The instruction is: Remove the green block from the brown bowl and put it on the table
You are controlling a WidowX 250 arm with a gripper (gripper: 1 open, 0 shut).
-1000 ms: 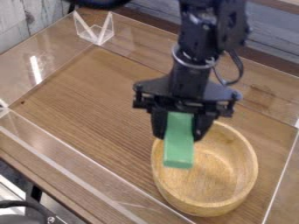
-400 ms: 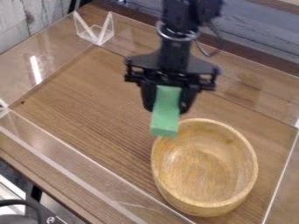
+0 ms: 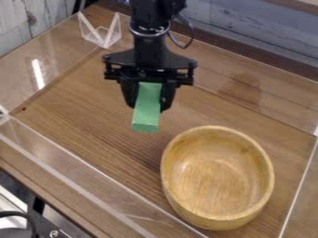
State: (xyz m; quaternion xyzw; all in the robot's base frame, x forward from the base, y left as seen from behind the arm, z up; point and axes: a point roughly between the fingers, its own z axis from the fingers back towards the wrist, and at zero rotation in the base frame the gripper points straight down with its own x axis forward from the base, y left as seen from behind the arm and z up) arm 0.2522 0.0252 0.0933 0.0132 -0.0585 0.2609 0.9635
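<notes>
Fingers (image 3: pixel 149 90) of black plastic, clamped on the upper end of the green block (image 3: pixel 148 111), one on either side, pointing straight down from a dark, angular wrist with cabling above. Block: flat, smooth-faced bar of bright solid green, long and rectangular, hanging nearly upright with a slight tilt, lower end above the tabletop (image 3: pixel 87 112) and, as far as can be judged, not touching it. Held up and to the left of the brown bowl (image 3: pixel 218 177), clear of its rim.

Bowl: wide, round and shallow, pale tan wood with a thick rounded rim and a smooth hollow showing faint grain; nothing inside. Sits near the front right corner of the tabletop.

Tabletop: brown wood-grain surface, streaked lengthwise, slightly glossy. Ringed by a low clear acrylic wall (image 3: pixel 74 181), transparent with bright edges and soft reflections. At the far left corner, a small clear plastic piece (image 3: pixel 99 33) folded into a V shape, well apart from block and bowl. Beyond the wall, pale weathered planks at the back; too blurred to tell more.
</notes>
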